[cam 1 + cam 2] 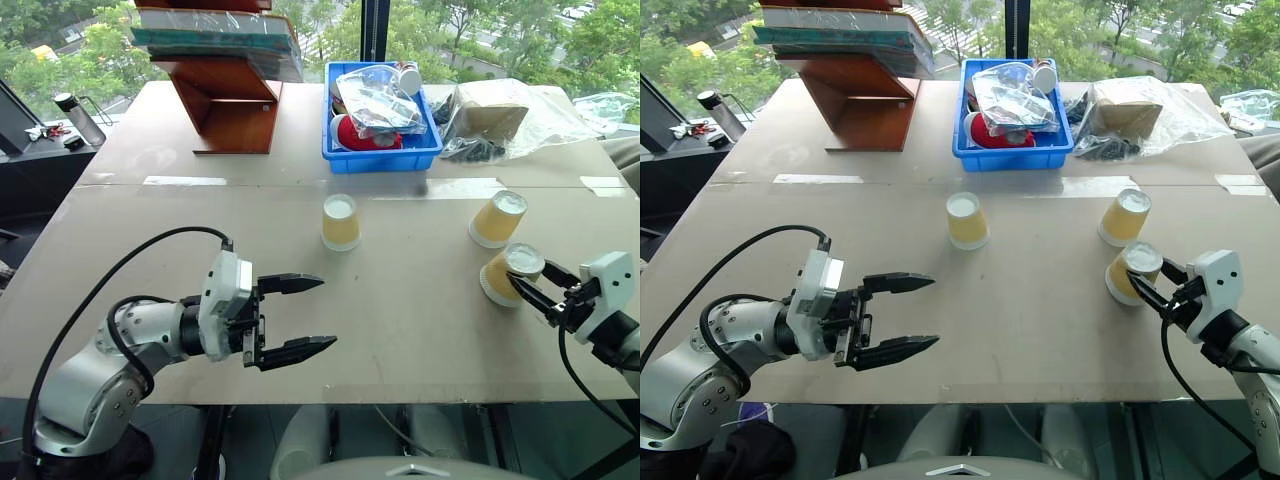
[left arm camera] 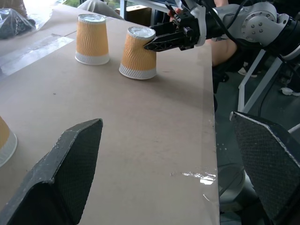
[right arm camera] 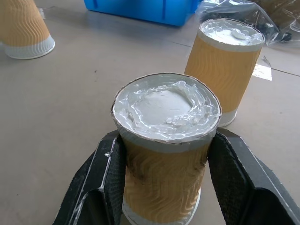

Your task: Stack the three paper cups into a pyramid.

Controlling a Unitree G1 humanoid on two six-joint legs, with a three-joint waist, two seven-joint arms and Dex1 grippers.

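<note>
Starting at your left: the left gripper (image 1: 295,318) hangs over the near part of the table (image 1: 150,300) with its fingers spread wide and nothing between them, pointing toward the right. Past it, near the table's middle, the first paper cup (image 1: 340,221) stands upside down and alone, just in front of the blue bin (image 1: 335,152). Farther right the second cup (image 1: 497,218) also stands inverted, and close by on its near side is the third cup (image 1: 510,274). Your right gripper (image 3: 164,183) has closed on that third cup: the right wrist view shows a black finger pressed to each side of it, which the head views only hint at. The left wrist view adds that this cup leans slightly on the table, near the table's right edge. No cup is stacked yet.
</note>
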